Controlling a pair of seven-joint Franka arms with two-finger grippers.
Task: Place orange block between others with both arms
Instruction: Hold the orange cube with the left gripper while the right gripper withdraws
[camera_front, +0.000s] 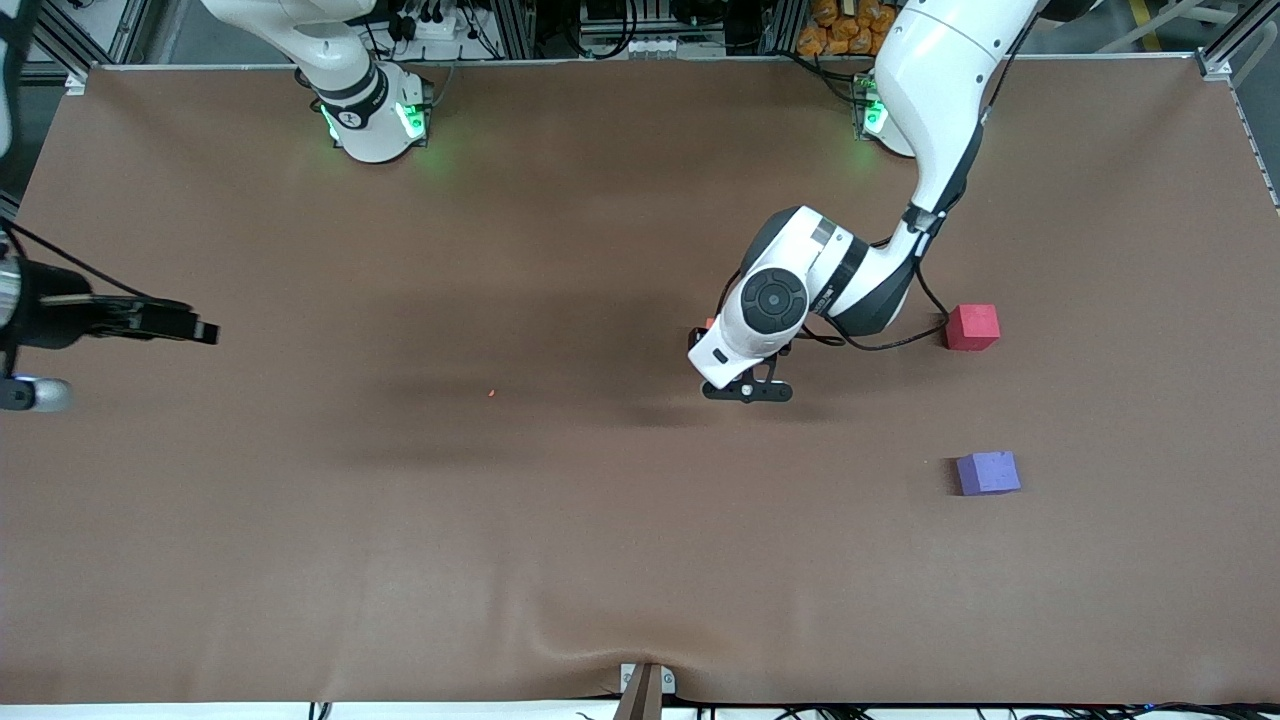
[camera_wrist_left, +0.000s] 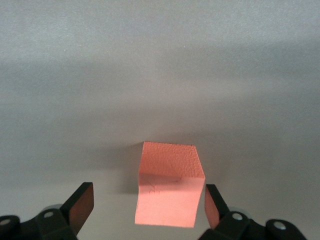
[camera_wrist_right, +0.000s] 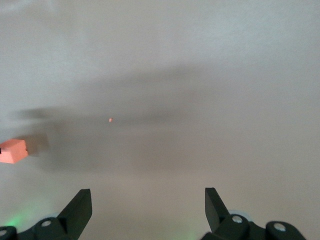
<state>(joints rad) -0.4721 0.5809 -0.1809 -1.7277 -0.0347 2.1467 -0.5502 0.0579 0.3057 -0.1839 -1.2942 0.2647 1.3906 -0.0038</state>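
The red cube (camera_front: 972, 327) and purple cube (camera_front: 988, 473) sit well apart toward the left arm's end of the table (camera_front: 500, 520). The left gripper (camera_wrist_left: 147, 207) is still above the orange block (camera_wrist_left: 169, 184), fingers wide, neither pad touching. The right gripper (camera_wrist_right: 147, 205) is moving, wide and empty.

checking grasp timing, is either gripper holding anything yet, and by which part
Nothing is held. The left gripper is still above the orange block, fingers open, not clamping its sides. The right gripper is open over bare table.

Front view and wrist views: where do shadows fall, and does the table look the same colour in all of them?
Front view: the table is brown, with soft dark shadow bands across its middle, darkest under the left gripper. Left wrist view: the same surface looks pale grey; the orange block stays vivid between open fingers. Right wrist view: washed-out grey, faint arm shadows, green glow by the right gripper.
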